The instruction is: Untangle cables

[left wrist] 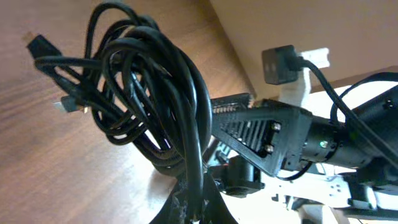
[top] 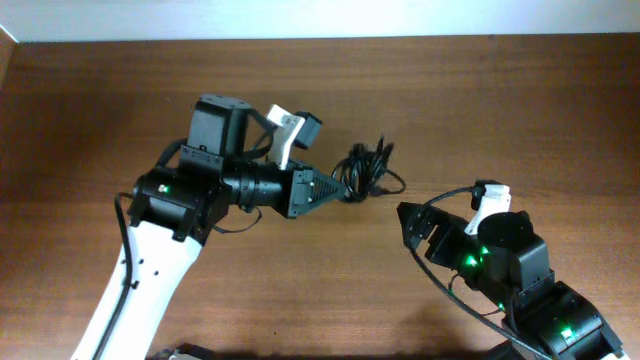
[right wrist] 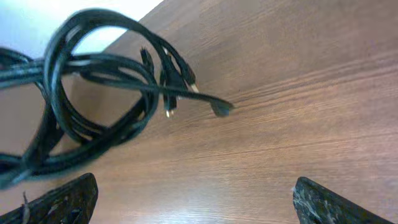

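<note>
The cables are a tangled bundle of thin black cords with small plug ends, near the middle of the wooden table. My left gripper is shut on a strand of the bundle at its left side; in the left wrist view the cord runs down between the closed fingers. My right gripper is open and empty, to the lower right of the bundle. In the right wrist view the cables lie ahead to the upper left, plug tips pointing right, with the fingers spread wide.
The wooden table fills the view. The right arm's body shows beyond the bundle in the left wrist view. The table's far edge meets a white wall.
</note>
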